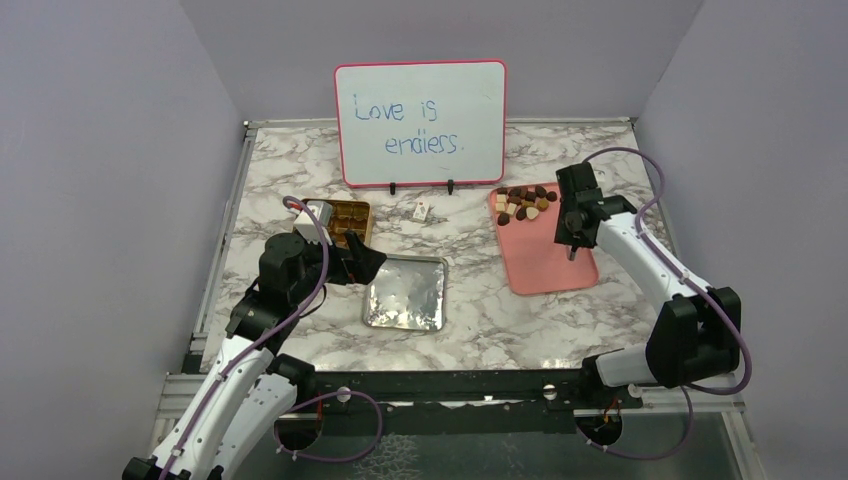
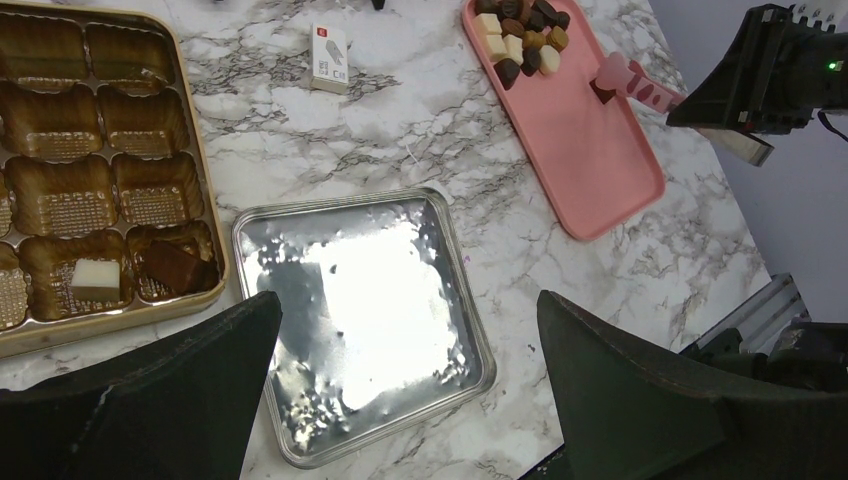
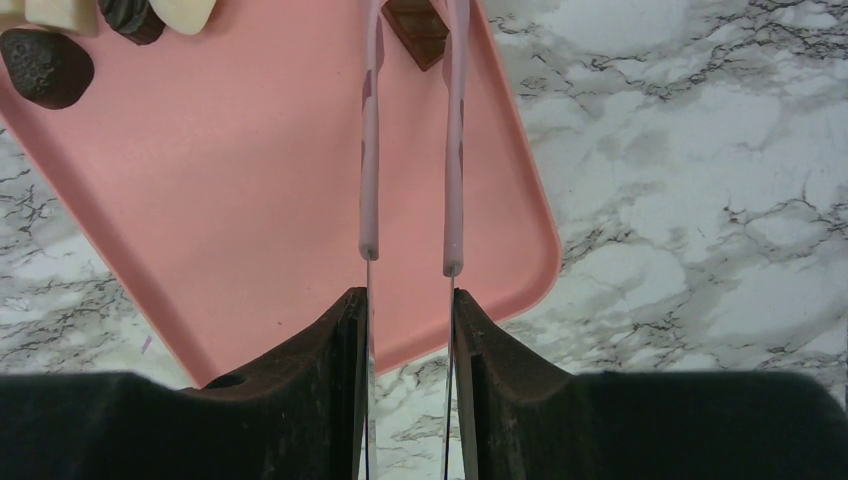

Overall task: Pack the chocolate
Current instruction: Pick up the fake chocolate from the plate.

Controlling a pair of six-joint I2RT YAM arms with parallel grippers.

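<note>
Several chocolate pieces (image 1: 520, 203) (image 2: 520, 40) (image 3: 50, 65) lie heaped at the far end of a pink tray (image 1: 555, 265) (image 2: 590, 150) (image 3: 250, 200). My right gripper (image 1: 573, 225) (image 3: 410, 300) is shut on pink-tipped tongs (image 3: 456, 150) (image 2: 630, 80), and their tips are open around a brown square chocolate (image 3: 418, 30) on the tray. A gold tin (image 1: 345, 222) (image 2: 100, 150) with moulded cups holds a white piece (image 2: 97, 278) and a dark brown piece (image 2: 178, 266). Over the silver lid (image 1: 405, 292) (image 2: 360, 320), my left gripper (image 1: 365, 262) (image 2: 408, 305) hangs open and holds nothing.
A small white card (image 1: 422, 211) (image 2: 328, 57) lies on the marble between the tin and the tray. A whiteboard (image 1: 420, 123) on a stand is at the back. Purple walls close in both sides.
</note>
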